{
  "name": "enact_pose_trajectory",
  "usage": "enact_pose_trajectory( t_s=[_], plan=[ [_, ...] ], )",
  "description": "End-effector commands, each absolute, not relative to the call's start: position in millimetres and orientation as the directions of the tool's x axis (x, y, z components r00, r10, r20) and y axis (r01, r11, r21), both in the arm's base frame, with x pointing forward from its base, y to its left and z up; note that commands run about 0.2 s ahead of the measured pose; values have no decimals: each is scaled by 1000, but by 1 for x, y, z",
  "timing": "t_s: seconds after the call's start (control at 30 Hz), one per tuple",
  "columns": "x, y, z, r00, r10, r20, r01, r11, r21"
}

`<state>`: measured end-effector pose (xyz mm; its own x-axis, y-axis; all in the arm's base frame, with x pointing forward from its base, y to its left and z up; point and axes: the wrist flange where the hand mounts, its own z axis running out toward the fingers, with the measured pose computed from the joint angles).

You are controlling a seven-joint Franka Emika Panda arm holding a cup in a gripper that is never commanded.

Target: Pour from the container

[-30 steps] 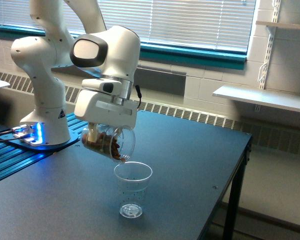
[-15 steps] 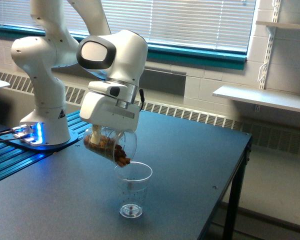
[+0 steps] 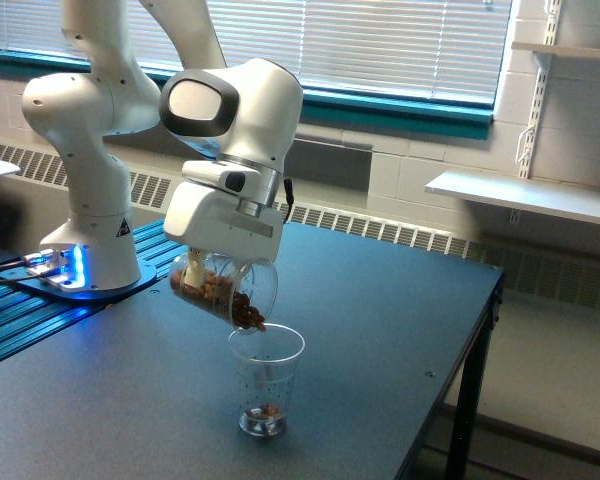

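Note:
My gripper [image 3: 202,272] is shut on the container [image 3: 224,292], a clear smooth cup holding brown nut-like pieces. The container is tipped steeply, its rim pointing down toward the exterior view's right, and nut pieces crowd at its lip. Right below that lip stands a thin tapered clear cup with small dots [image 3: 265,378], upright on the dark table [image 3: 380,330]. A few brown pieces lie at the bottom of the dotted cup. The gripper's fingers are mostly hidden behind the white hand and the container.
The robot's white base [image 3: 85,220] stands at the exterior view's left on a blue-lit mount. The table's edge drops off at the exterior view's right. A radiator runs along the far wall, and a white shelf [image 3: 525,195] sticks out from it.
The hand has shifted slightly right and tipped the container further. Nut pieces slid to the lip and some have dropped into the dotted cup, which was empty before.

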<state>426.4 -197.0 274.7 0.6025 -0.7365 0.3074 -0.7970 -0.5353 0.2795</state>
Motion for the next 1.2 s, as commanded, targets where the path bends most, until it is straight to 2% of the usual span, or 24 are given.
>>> enact_pose_trajectory(
  t_s=[0.03,1.2],
  plan=[
    [435,-190,277,628,-716,305,-777,-555,296],
    [440,-192,273,642,-712,285,-762,-547,347]
  ],
)
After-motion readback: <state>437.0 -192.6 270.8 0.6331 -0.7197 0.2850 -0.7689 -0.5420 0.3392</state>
